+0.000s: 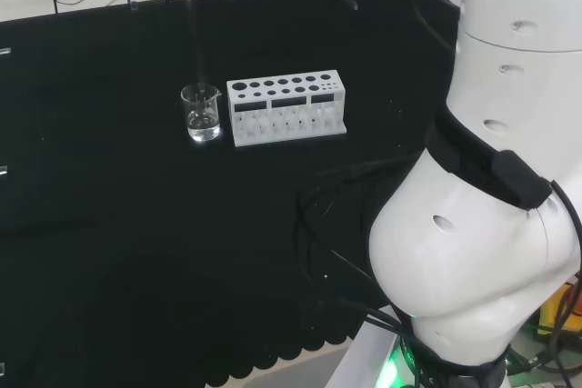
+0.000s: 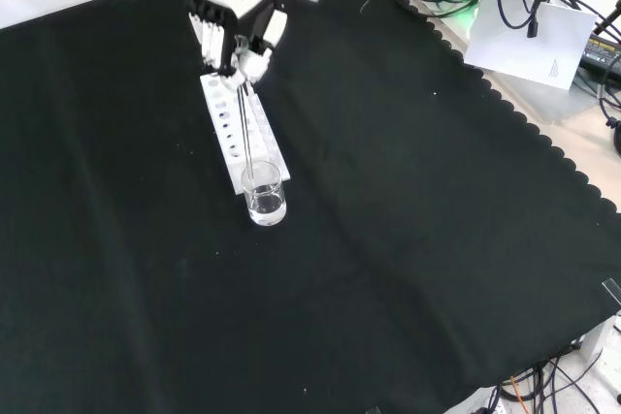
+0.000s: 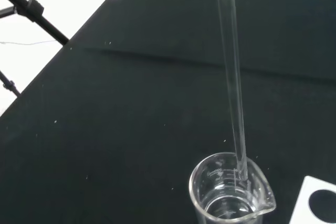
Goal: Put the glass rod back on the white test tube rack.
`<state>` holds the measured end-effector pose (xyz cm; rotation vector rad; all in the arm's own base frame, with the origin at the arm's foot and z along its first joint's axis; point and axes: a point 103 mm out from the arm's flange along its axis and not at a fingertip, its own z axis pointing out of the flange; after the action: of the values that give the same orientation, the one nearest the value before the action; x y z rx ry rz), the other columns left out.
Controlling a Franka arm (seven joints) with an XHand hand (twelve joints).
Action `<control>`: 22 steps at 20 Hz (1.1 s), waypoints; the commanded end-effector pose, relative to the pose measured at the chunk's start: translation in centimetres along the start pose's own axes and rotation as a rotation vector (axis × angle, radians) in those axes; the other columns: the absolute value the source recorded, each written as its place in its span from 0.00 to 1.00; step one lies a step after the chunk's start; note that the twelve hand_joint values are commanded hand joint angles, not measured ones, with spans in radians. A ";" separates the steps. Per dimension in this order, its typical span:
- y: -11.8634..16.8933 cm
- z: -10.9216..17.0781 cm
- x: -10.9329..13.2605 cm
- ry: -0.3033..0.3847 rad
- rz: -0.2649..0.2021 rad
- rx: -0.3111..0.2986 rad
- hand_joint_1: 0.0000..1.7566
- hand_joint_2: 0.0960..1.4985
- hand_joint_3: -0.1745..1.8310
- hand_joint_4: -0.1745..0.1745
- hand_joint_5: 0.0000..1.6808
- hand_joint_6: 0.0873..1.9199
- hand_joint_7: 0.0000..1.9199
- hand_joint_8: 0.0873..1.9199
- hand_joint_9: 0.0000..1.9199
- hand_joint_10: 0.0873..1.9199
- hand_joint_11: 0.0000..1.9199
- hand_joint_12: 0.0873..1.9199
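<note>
Black cloth covers the tabletop [image 2: 408, 239]. Above it, the robot hand [image 2: 233, 31] has its fingers curled round the top of the thin clear glass rod [image 3: 233, 87], whose lower end is in the small clear glass beaker [image 2: 266, 197]. The beaker seems to hold a little clear liquid. Just beside it stands the white test tube rack with round holes [image 1: 287, 106]. By my reading, the grasp is made; lifting the rod clear and setting it on the rack remain.
</note>
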<state>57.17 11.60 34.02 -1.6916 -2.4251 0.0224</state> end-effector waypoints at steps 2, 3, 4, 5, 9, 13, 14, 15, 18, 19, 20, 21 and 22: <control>-2.5 -3.2 -2.3 0.010 0.038 -0.053 0.73 0.72 0.10 0.00 0.59 0.34 0.52 0.67 0.79 0.57 0.75 0.60; -2.8 -3.5 -2.7 0.011 0.046 -0.058 0.73 0.72 0.10 0.00 0.59 0.34 0.52 0.67 0.79 0.57 0.75 0.60; -2.9 -3.7 -3.1 0.012 0.053 -0.061 0.73 0.72 0.10 0.00 0.59 0.34 0.52 0.67 0.79 0.57 0.75 0.60; -3.1 -3.9 -3.6 0.011 0.063 -0.064 0.73 0.72 0.10 0.00 0.59 0.34 0.52 0.67 0.79 0.57 0.75 0.60; -3.6 -4.2 -5.8 0.014 0.100 -0.067 0.73 0.72 0.10 0.00 0.59 0.34 0.52 0.67 0.79 0.57 0.75 0.60; -4.2 -4.4 -8.1 0.017 0.140 -0.070 0.73 0.72 0.10 0.00 0.59 0.34 0.52 0.67 0.79 0.57 0.75 0.60; -4.3 -4.4 -8.7 0.017 0.150 -0.070 0.73 0.72 0.10 0.00 0.59 0.34 0.52 0.67 0.79 0.57 0.75 0.60; -4.5 -4.5 -9.2 0.016 0.162 -0.071 0.73 0.72 0.10 0.00 0.59 0.34 0.52 0.67 0.79 0.57 0.75 0.60; -5.1 -4.5 -10.8 0.006 0.195 -0.070 0.73 0.72 0.10 0.00 0.59 0.34 0.52 0.67 0.79 0.57 0.75 0.60; -5.3 -4.6 -11.3 0.006 0.203 -0.071 0.73 0.72 0.10 0.00 0.59 0.34 0.52 0.67 0.79 0.57 0.75 0.60; -5.5 -4.6 -11.8 0.008 0.212 -0.072 0.73 0.72 0.10 0.00 0.59 0.34 0.52 0.67 0.79 0.57 0.75 0.60; -5.7 -4.6 -12.2 0.012 0.220 -0.075 0.73 0.72 0.10 0.00 0.59 0.34 0.52 0.67 0.79 0.57 0.75 0.60; -5.9 -4.6 -12.6 0.013 0.228 -0.074 0.73 0.72 0.10 0.00 0.59 0.34 0.52 0.67 0.79 0.57 0.75 0.60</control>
<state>56.78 -0.41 37.59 -1.9406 -2.2769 -0.0485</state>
